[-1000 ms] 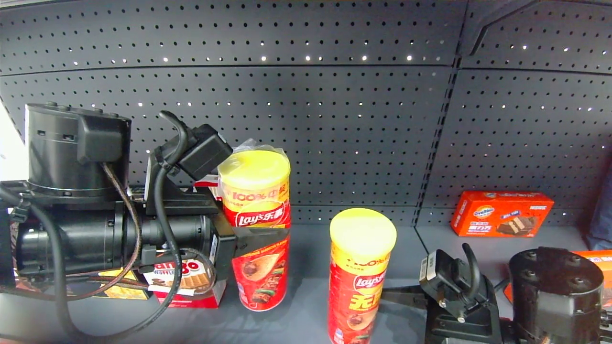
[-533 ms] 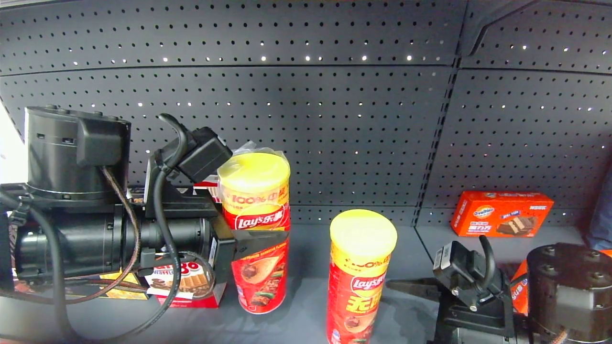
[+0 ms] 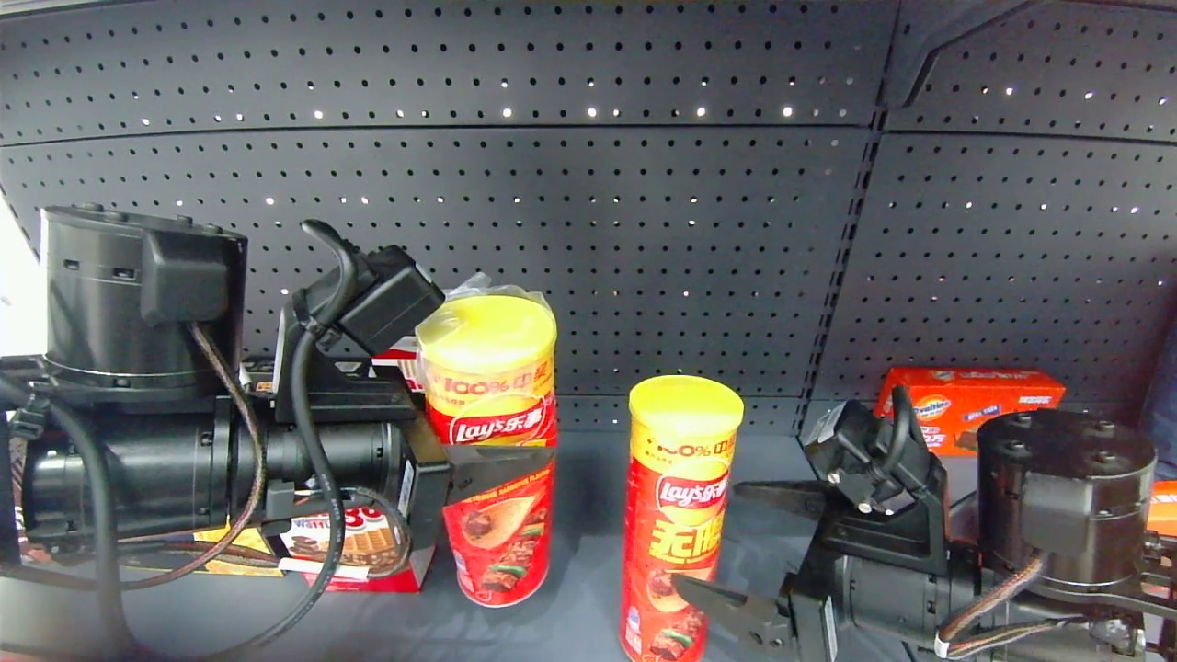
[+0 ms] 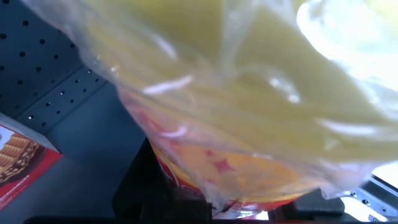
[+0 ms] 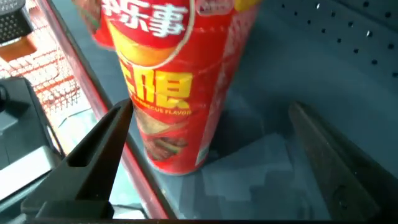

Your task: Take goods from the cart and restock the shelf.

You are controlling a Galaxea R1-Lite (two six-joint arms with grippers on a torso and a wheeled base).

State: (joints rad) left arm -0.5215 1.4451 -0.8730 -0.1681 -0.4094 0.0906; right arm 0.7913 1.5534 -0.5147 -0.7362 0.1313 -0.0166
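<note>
Two tall chip canisters stand upright on the grey shelf (image 3: 588, 478), in front of the black pegboard back panel (image 3: 644, 230).

The left gripper (image 3: 497, 460) is closed across the middle of the left chip canister (image 3: 487, 368), just under its yellow label band. Loose clear film covers that canister's yellow lid (image 4: 249, 93). Its base looks to be down on the shelf board, though the contact itself is hard to make out. A red-and-white wafer box (image 3: 368, 552) lies just left of it, partly hidden under the arm.

The right chip canister (image 3: 685, 515) stands near the shelf's front edge, well apart from the left one. The right gripper (image 3: 708, 536) is spread wide and holds nothing. One finger is on the near side of this canister and one on the far side, and neither visibly presses it. From the right wrist the same canister (image 5: 180, 93) stands out ahead of the gripper (image 5: 209, 109), with a clear gap only to the right finger.

An orange snack box (image 3: 975, 395) sits far right against the back panel.

By my reading, the right canister is placed. The left one is at its spot but not yet let go. After that comes more stock from the cart; how much is left there cannot be told.
</note>
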